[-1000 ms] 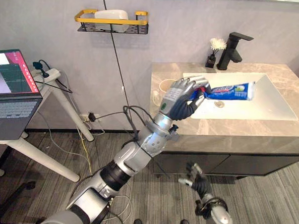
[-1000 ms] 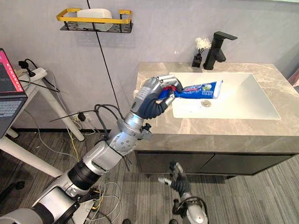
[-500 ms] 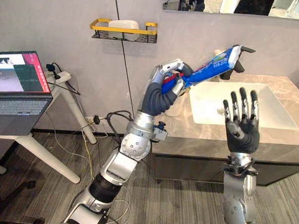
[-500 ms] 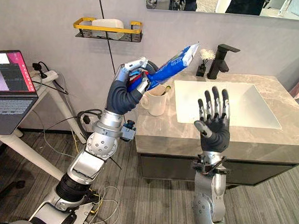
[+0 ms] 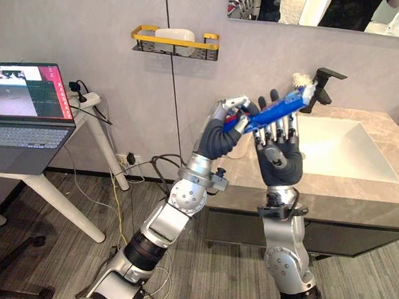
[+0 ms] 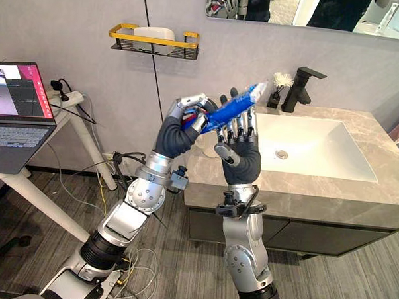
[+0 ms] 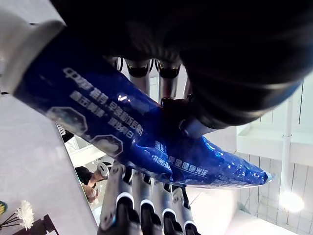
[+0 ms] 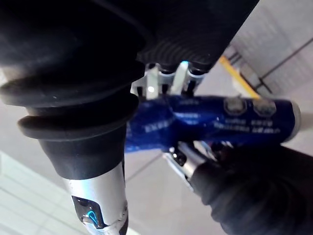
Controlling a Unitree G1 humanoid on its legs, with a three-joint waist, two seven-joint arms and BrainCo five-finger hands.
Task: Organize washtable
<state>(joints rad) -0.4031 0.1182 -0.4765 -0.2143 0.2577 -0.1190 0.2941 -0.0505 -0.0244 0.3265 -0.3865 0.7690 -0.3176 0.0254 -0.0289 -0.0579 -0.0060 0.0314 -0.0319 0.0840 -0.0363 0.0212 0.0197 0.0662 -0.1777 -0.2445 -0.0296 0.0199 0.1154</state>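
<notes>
Blue toothpaste tube [image 5: 281, 110] is gripped at its cap end by the curled left hand [image 5: 224, 128] and held in the air above the washtable [image 5: 356, 196]. Right hand [image 5: 279, 157] is raised with straight fingers just behind the tube, likely for a handover; contact cannot be told.

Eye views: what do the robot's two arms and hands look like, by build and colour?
Both arms are silver-grey, made of rounded segments with ball-like joints; the left arm carries a black band lower down. The left hand and right hand have silver fingers with dark tips, and a dark ribbed cover wraps each hand and wrist.
</notes>
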